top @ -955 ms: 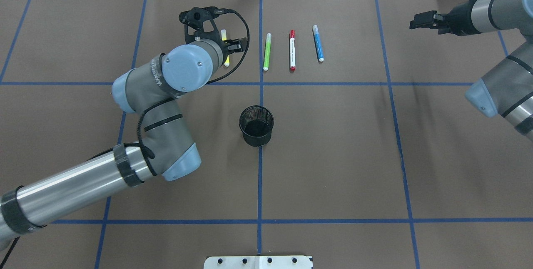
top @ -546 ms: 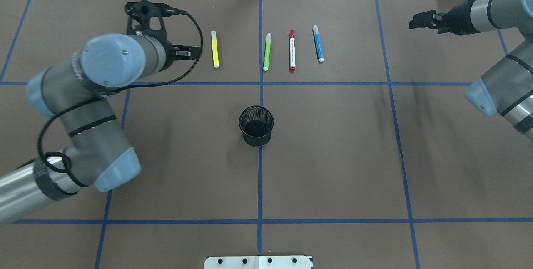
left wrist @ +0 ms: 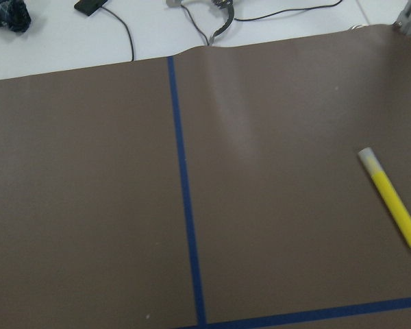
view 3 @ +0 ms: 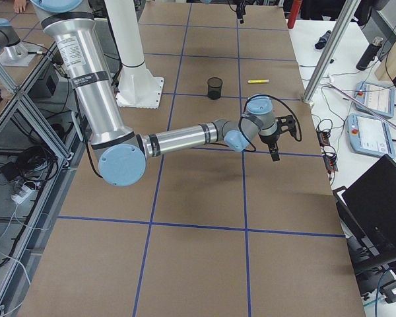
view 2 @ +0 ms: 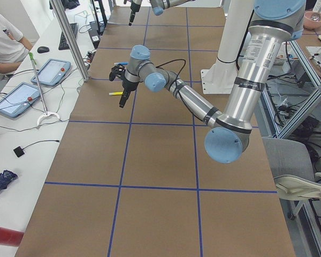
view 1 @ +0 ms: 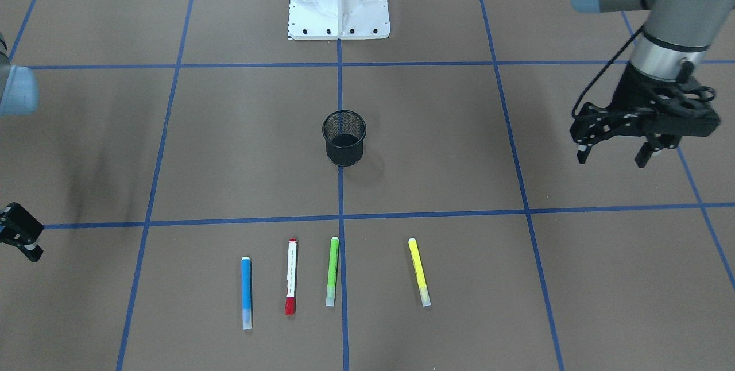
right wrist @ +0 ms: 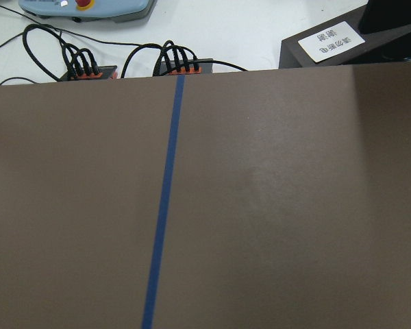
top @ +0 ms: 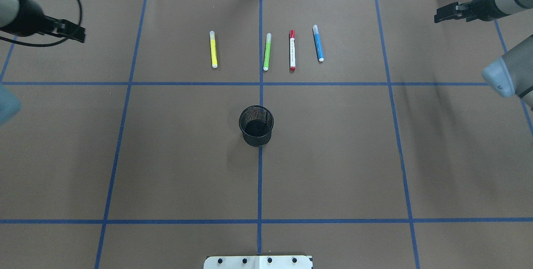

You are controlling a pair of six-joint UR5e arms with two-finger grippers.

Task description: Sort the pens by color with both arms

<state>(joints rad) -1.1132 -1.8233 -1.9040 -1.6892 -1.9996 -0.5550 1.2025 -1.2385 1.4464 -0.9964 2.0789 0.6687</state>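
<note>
- Left gripper (view 1: 611, 157) hangs above the worktop (top: 166, 156), jaws released, empty.
- Right gripper (top: 446, 13): jaws' state, wide open.
- Yellow pen (top: 213, 49), green pen (top: 267, 51), red-capped pen (top: 292, 51) and blue pen (top: 318, 43) lie in a row beyond the mesh cup (top: 256, 125).

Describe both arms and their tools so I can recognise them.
The left arm and right arm are silver-grey tubes with light blue joint caps and black bands. A black cable loops to the left tool, a skeletal black frame with two fingers; the right tool is black.
</note>
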